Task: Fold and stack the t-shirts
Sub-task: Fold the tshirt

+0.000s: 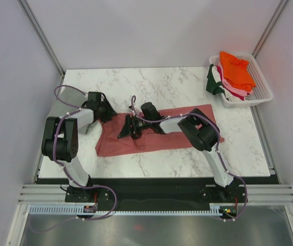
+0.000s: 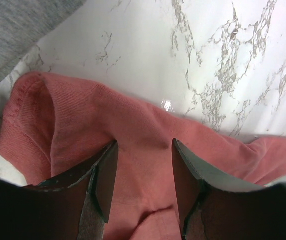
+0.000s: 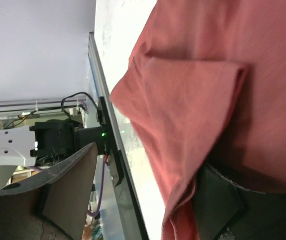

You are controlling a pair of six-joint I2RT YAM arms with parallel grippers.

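Note:
A salmon-pink t-shirt (image 1: pixel 159 134) lies spread in a long band across the middle of the marble table (image 1: pixel 177 84). My left gripper (image 1: pixel 106 110) is at its far left corner. In the left wrist view the left gripper (image 2: pixel 144 145) stands open, its fingers pressed down on either side of a ridge of the pink t-shirt (image 2: pixel 82 115). My right gripper (image 1: pixel 127 129) is over the shirt's left part. In the right wrist view it (image 3: pixel 148 160) is open wide, and a lifted fold of the shirt (image 3: pixel 183 100) drapes against the right finger (image 3: pixel 218 200). More t-shirts (image 1: pixel 236 72), orange on top, are piled in the basket.
The white slatted basket (image 1: pixel 261 95) stands at the table's far right corner, with a dark green shirt (image 1: pixel 214 82) hanging over its left rim. A patch of grey fabric (image 2: pixel 12 35) shows at the upper left of the left wrist view. Grey walls enclose the table.

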